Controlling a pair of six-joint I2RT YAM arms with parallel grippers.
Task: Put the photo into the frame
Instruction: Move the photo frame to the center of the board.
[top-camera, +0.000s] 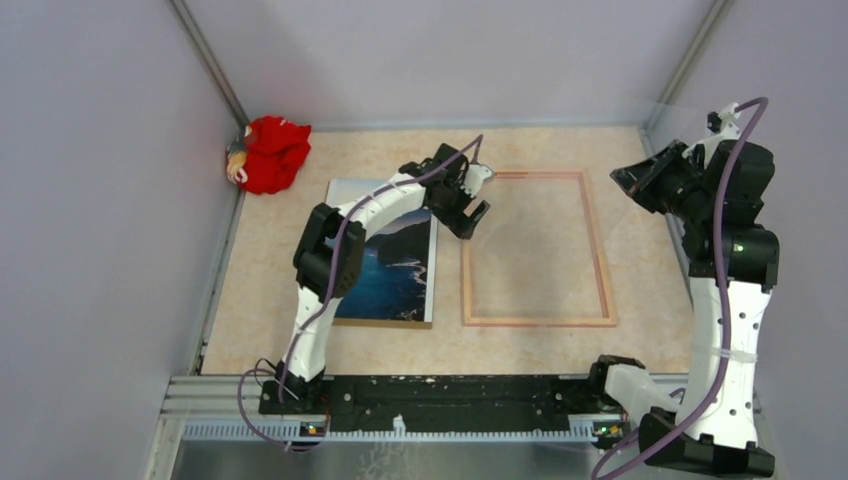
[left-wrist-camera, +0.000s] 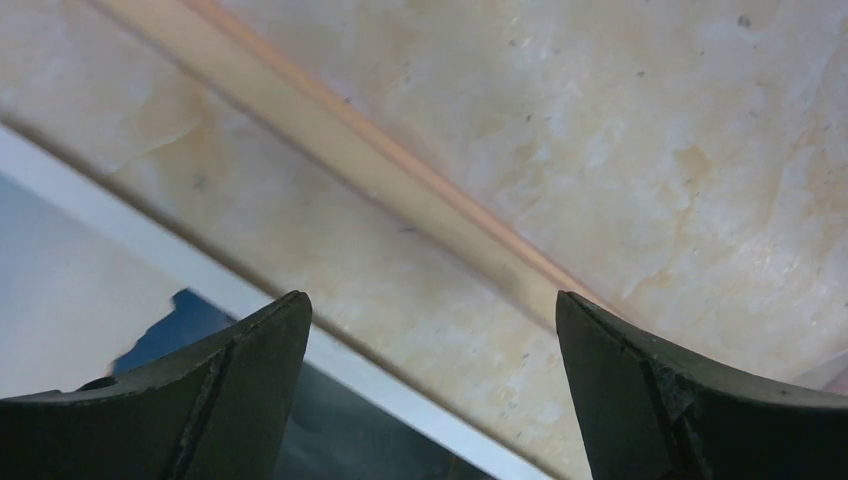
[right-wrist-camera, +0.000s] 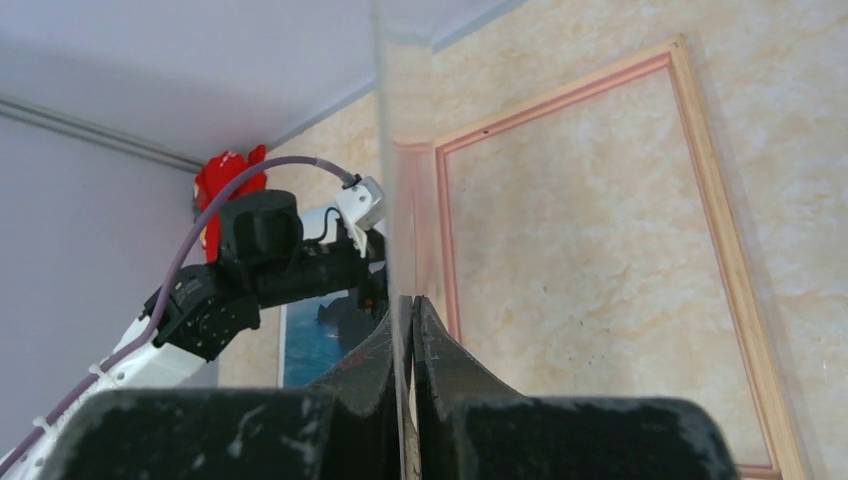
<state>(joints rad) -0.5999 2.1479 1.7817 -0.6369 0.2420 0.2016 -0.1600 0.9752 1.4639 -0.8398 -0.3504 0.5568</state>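
Frame (top-camera: 537, 248) lies flat on the surface (top-camera: 280, 290), empty inside, with only the surface showing through it. Photo (top-camera: 395, 270) is picture side up just left of the frame, long edges parallel. A strip of bare surface separates them, so no contact. A brown edge shows along the photo's near side.

My left gripper (top-camera: 470, 215) has its jaws wide and holds nothing. It hovers above the frame's left rail, near the frame's far-left corner. In the wrist view, one finger (left-wrist-camera: 255, 400) is over the photo's edge and the other (left-wrist-camera: 680, 400) is on the frame side.

My right gripper (right-wrist-camera: 410, 305) is up off the surface to the right of the frame, clamped on the edge of a clear sheet (right-wrist-camera: 400, 200).

A red cloth (top-camera: 270, 152) sits well left of the frame and beyond it, in the corner.
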